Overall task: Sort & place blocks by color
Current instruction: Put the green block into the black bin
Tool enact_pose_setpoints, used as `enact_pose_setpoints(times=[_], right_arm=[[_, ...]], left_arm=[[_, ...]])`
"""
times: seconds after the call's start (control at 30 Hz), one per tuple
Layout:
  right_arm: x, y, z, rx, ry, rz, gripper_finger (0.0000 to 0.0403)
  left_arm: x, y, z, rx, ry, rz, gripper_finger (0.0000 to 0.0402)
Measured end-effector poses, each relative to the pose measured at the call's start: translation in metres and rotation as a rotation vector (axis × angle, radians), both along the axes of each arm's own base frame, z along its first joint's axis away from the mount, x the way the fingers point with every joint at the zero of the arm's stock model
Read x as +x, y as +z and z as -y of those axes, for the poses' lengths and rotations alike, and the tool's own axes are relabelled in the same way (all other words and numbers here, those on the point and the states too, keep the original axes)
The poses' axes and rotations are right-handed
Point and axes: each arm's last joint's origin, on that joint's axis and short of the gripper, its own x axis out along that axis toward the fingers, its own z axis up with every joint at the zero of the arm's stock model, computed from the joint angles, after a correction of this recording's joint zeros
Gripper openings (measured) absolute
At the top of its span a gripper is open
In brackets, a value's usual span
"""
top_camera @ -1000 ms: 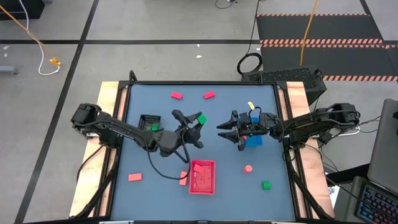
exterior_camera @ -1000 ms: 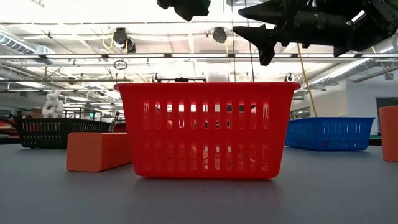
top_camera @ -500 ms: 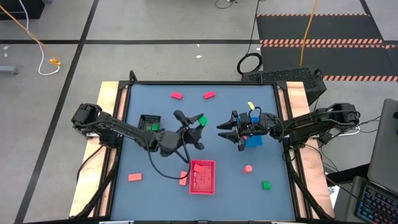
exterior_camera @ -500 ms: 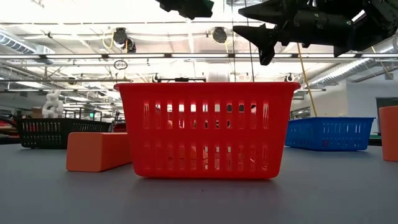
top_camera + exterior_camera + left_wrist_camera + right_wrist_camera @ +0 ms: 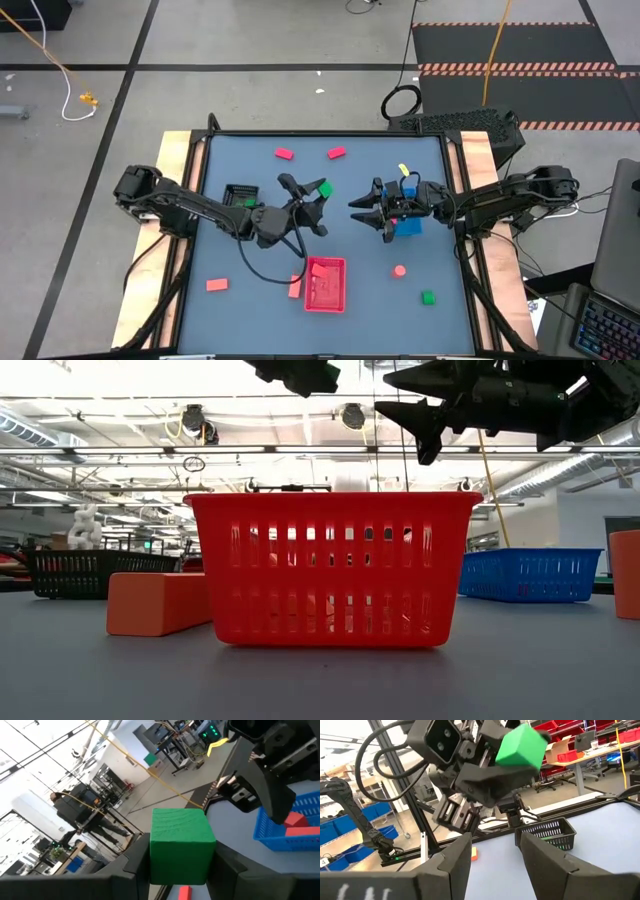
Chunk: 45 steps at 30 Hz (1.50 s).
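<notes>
A green block (image 5: 182,845) hangs in the air over the table's middle, with my left gripper (image 5: 318,197) shut on it; the right wrist view shows the green block (image 5: 520,745) too. Facing it from the right, my right gripper (image 5: 362,211) stands open and empty beside the blue tray (image 5: 408,222). The black tray (image 5: 240,197) lies to the left and the red tray (image 5: 325,283) near the front. Loose blocks rest flat on the table: two red ones (image 5: 285,154) at the far side, salmon ones (image 5: 216,285) at the front left, and a green one (image 5: 428,297) at the front right. My left gripper pinches the green block by two opposite sides (image 5: 155,855) between its two fingers (image 5: 227,865). The fingers come in about level from the table's left. The block is lifted clear of the table, its far face and top bare.
The blue tray (image 5: 290,822) holds a red block (image 5: 297,820). A round salmon piece (image 5: 400,270) lies in front of it. In the low view the red tray (image 5: 335,570) stands nearest, a salmon block (image 5: 160,603) beside it.
</notes>
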Motion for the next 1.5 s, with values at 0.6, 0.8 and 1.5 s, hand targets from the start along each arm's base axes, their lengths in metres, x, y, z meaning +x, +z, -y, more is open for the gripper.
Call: enact_pose_setpoints(times=[0.6, 0.8, 1.5], right_arm=[[0.000, 0.000, 0.000, 0.000, 0.000, 0.000, 0.0164], [0.000, 0.000, 0.000, 0.000, 0.000, 0.000, 0.0164], [0.000, 0.000, 0.000, 0.000, 0.000, 0.000, 0.0165]], left_arm=[[-0.004, -0.003, -0.001, -0.041, 0.001, -0.032, 0.0135], [-0.006, -0.005, 0.007, -0.072, -0.019, -0.021, 0.0135], [-0.051, -0.023, 0.007, -0.375, 0.096, -0.175, 0.0135]])
